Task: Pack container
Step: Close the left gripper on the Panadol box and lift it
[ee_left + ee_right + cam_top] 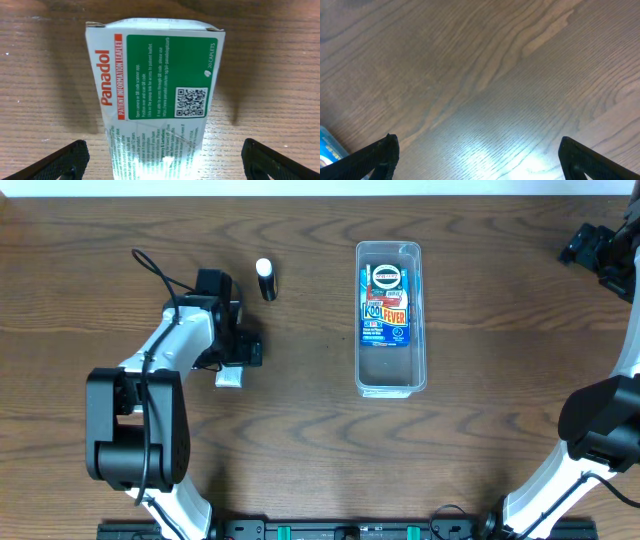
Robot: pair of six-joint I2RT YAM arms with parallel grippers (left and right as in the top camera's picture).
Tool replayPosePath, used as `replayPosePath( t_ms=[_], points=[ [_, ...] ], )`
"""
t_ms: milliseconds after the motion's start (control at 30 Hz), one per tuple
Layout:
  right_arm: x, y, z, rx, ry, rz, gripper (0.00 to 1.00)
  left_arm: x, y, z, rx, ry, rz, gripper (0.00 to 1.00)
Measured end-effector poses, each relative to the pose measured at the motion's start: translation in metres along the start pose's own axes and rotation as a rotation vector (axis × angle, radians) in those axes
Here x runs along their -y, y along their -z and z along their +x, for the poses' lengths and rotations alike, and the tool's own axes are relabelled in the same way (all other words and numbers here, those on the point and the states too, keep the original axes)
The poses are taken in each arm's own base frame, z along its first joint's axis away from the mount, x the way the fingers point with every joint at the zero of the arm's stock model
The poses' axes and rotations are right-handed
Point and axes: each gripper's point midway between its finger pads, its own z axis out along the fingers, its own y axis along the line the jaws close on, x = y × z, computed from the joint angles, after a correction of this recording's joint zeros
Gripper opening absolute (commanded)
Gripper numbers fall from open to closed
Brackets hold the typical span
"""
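Container [390, 375] lay right of centre on the tabletop [300, 460], Kool Fever box [385, 305] inside. Grasp status?
— Left end effector [165, 162] gaped wide astride the Panadol box [155, 75], not gripping; right end effector [477, 155] wide open, empty.

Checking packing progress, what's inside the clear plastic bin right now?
One blue Kool Fever box lies flat in the container, toward its far end; the near end shows bare bottom. Anything beneath the box is covered.
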Motion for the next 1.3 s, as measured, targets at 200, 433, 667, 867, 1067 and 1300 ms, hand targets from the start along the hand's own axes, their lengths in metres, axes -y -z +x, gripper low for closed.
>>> replayPosePath(
  t_ms=[200,433,667,867,1067,1300],
  points=[
    [0.000,0.000,0.000,0.000,0.000,0.000,0.99,-0.004,0.000,0.000,0.002,0.019,-0.021,0.98],
    [0.000,0.000,0.000,0.000,0.000,0.000,0.99,-0.005,-0.004,0.000,-0.003,0.019,-0.026,0.98],
    [0.000,0.000,0.000,0.000,0.000,0.000,0.99,-0.004,-0.014,0.003,-0.031,0.022,-0.024,0.98],
    [0.000,0.000,0.000,0.000,0.000,0.000,0.99,-0.004,-0.014,0.000,-0.019,0.022,-0.023,0.98],
    [0.000,0.000,0.000,0.000,0.000,0.000,0.99,-0.004,-0.014,-0.004,-0.004,0.028,-0.021,0.80],
    [0.000,0.000,0.000,0.000,0.000,0.000,0.99,-0.004,-0.014,-0.004,-0.001,0.026,-0.022,0.70]
  ],
)
